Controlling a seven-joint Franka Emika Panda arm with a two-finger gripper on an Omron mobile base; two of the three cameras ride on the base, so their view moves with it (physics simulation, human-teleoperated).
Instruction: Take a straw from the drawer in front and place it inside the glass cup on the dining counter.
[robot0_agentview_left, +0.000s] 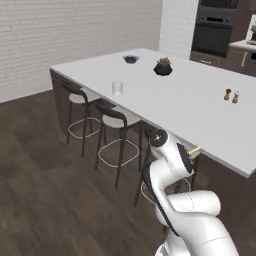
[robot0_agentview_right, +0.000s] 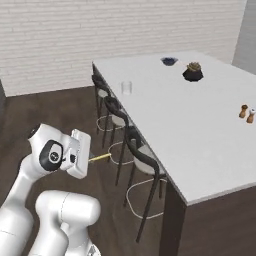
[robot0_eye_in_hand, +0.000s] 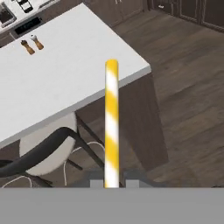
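1. Glass cup (robot0_agentview_left: 117, 88) stands upright on the white dining counter (robot0_agentview_left: 175, 105), near the long edge above the stools (robot0_agentview_left: 114, 120), well apart from the hand.
2. Farther along the top: dark bowl (robot0_agentview_left: 131, 59), dark potted plant (robot0_agentview_left: 163, 67), then the brown shaker pair (robot0_agentview_left: 231, 96) toward the near end. Open white surface lies around the cup.
3. Hand (robot0_agentview_right: 89, 159) is off the counter, out over the wood floor (robot0_agentview_right: 60, 107) beside the nearest stool.
4. Hand is closed on the straw (robot0_eye_in_hand: 111, 124), yellow-and-white striped, projecting straight out from between the fingers.
5. In the hand view the straw tip overlaps the counter's white top.
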